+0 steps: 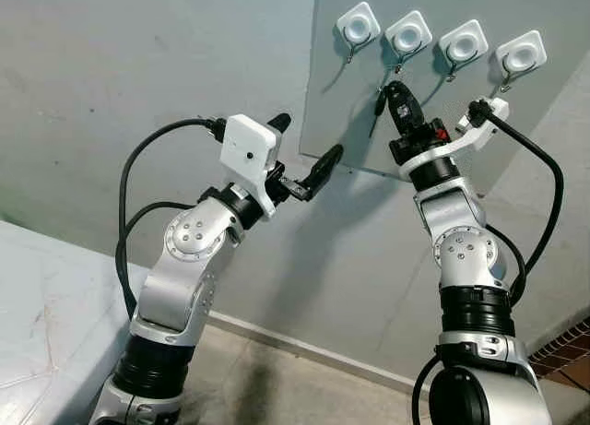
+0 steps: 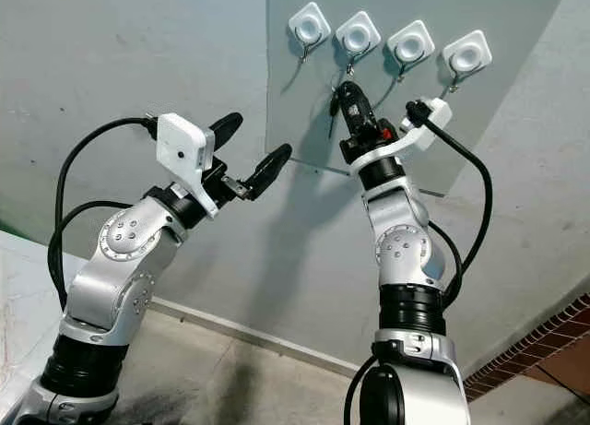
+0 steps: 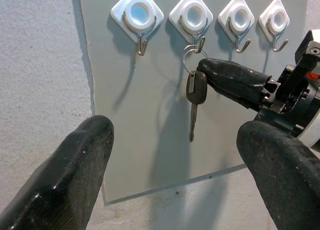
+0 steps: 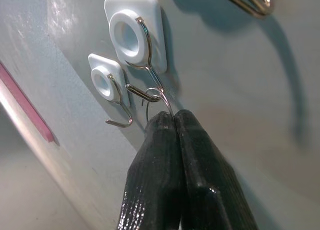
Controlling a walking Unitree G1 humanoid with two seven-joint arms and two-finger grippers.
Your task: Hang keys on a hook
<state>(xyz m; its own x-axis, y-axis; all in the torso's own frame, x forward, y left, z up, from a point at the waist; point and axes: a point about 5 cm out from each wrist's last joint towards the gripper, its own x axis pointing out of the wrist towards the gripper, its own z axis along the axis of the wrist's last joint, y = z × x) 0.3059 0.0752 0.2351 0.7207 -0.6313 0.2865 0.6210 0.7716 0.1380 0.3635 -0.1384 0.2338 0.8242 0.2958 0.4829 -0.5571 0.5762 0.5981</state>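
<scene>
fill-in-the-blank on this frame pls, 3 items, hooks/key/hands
1. The grey wall panel carries ____ white diamond-shaped hooks.
2. The right hand pinches the silver key ring at the ____ hook from the robot's left.
3. The black-headed key hangs ____ the ring.
4. The left hand's fingers are ____.

Missing words: four; second; below; open
</scene>
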